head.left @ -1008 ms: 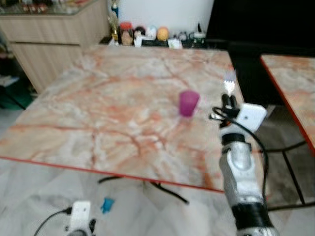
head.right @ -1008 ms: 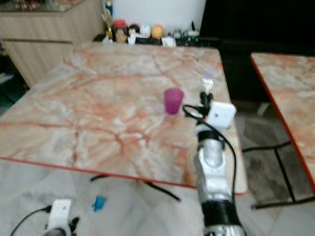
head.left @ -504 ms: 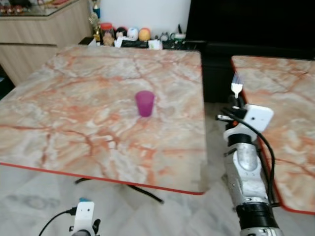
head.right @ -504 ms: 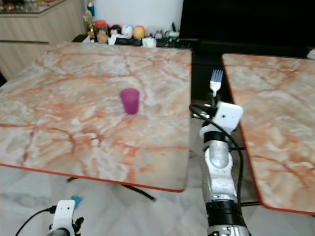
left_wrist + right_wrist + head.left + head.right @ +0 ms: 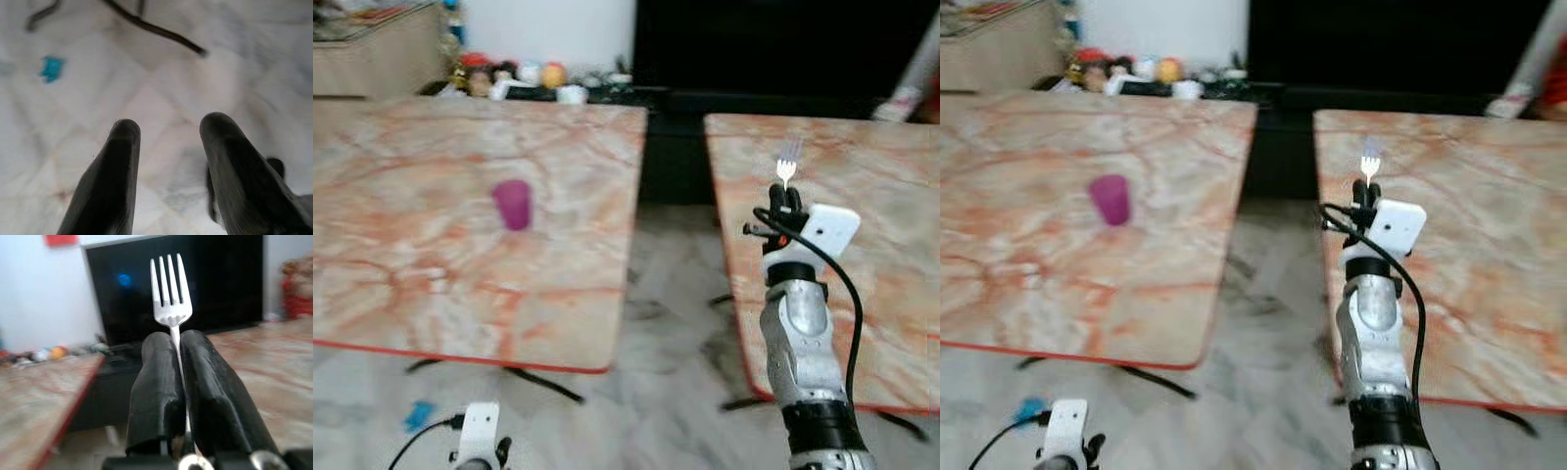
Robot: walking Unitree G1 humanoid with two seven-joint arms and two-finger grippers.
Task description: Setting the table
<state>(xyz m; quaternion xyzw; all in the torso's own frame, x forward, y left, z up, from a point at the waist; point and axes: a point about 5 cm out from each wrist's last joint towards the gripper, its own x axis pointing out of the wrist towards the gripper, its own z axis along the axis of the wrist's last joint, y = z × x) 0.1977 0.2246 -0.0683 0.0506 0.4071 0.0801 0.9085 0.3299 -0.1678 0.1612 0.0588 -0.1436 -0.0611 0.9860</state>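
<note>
Fork (image 5: 170, 298) is nearly level, tines forward, clamped in your right gripper (image 5: 177, 357) over the right table's (image 5: 891, 206) near-left edge; left gripper (image 5: 168, 142) hangs parted above floor.

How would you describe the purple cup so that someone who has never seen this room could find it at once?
Two marble-patterned tables with red edges stand side by side; take the left table. The purple cup stands upright near its middle, alone on the top. It is far from the small items clustered beyond the table's far edge.
</note>
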